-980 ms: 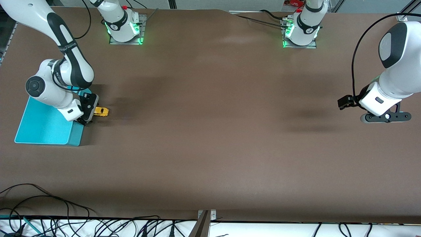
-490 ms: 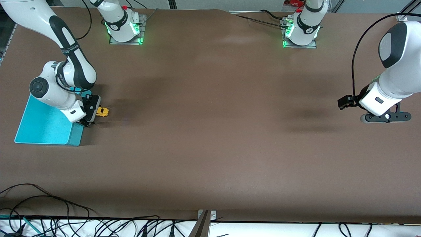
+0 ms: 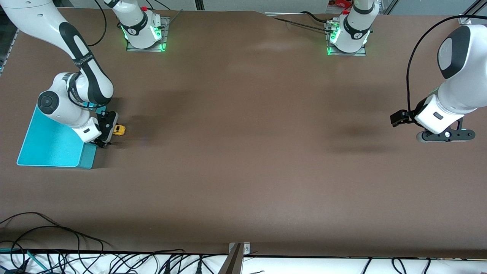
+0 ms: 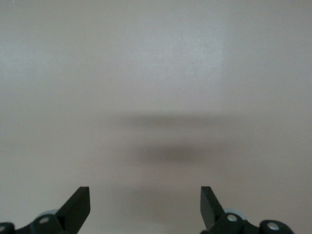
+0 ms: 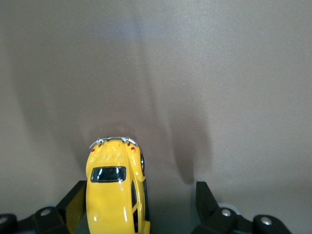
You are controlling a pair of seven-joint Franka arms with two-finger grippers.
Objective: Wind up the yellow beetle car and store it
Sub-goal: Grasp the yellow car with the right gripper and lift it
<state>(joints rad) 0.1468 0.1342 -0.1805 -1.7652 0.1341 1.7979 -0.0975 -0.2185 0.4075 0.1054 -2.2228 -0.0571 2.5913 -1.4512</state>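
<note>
Sitting on the brown table [image 3: 243, 152], the turquoise bin [image 3: 53, 146] is at my right arm's end. My right gripper [image 3: 105, 134] is down just beside it, fingers spread around the yellow beetle car [image 3: 119, 130] without pinching it. My left gripper [image 3: 443, 135] waits wide open over bare table.
</note>
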